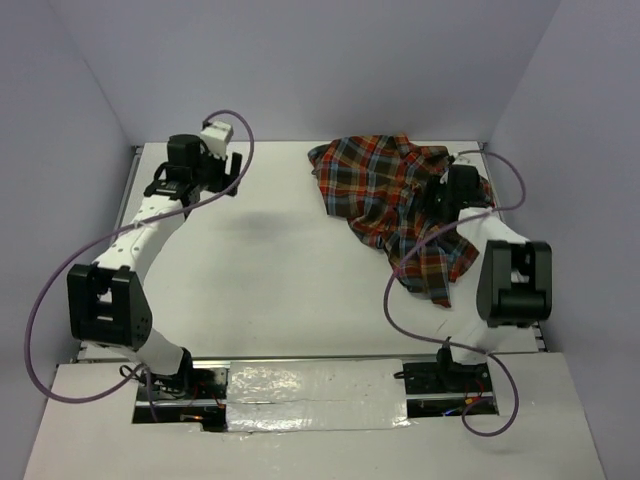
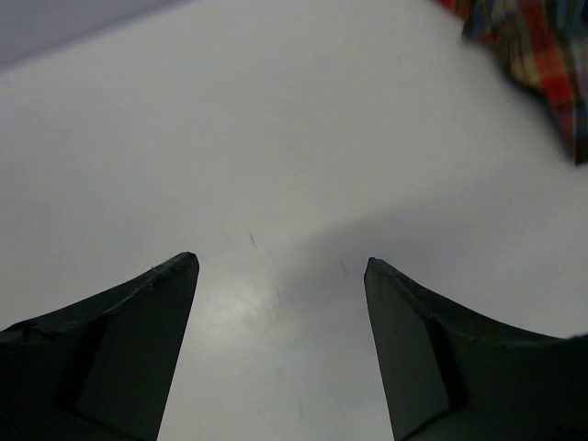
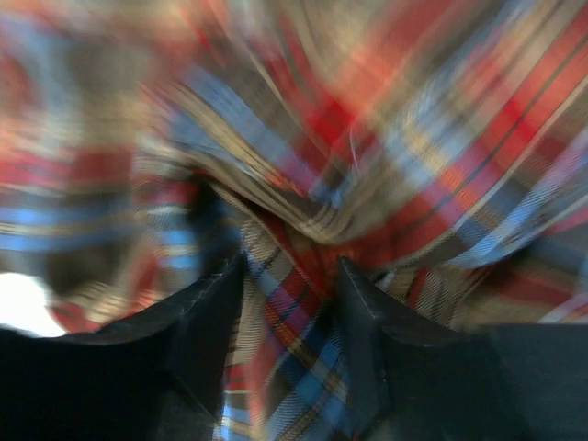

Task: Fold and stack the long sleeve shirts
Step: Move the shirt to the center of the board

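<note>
The plaid long sleeve shirt [image 1: 385,190], in red-orange, brown and light blue checks, lies crumpled at the back right of the white table [image 1: 270,270], with one part trailing toward the near right. My right gripper [image 1: 440,197] is down in the shirt. In the right wrist view the fingers [image 3: 289,266] are close together with a fold of the shirt [image 3: 367,138] bunched between them. My left gripper [image 1: 232,165] hovers open and empty over the back left of the table. The left wrist view [image 2: 280,266] shows bare table between the fingers and a shirt corner [image 2: 542,46] at the top right.
Grey walls close the table on three sides. A shiny taped strip [image 1: 310,392] runs along the near edge between the arm bases. Purple cables loop from both arms, one [image 1: 400,290] hanging beside the shirt's near end.
</note>
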Robot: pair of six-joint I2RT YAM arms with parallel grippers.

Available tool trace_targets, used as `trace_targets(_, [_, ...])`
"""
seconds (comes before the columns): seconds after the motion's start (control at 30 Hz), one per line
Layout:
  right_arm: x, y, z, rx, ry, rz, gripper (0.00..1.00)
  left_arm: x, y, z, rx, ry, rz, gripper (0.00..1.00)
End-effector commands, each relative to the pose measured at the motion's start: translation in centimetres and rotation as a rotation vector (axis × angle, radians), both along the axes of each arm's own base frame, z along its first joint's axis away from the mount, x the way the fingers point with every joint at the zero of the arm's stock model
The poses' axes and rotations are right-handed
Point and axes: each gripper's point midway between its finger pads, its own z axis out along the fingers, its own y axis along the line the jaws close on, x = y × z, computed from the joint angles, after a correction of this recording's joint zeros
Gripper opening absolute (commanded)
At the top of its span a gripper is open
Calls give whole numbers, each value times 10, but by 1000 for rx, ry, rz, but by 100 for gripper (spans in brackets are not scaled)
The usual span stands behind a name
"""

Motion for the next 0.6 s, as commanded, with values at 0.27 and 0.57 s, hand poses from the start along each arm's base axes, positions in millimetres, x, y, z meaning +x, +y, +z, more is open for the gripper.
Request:
trace_targets(0.27, [-95, 267, -53, 119, 304, 678, 40, -30, -6, -72, -33, 374, -8, 88])
trace_targets(0.57, [-30, 428, 87, 361, 116, 839, 85, 58, 55, -7, 31, 194, 84, 92])
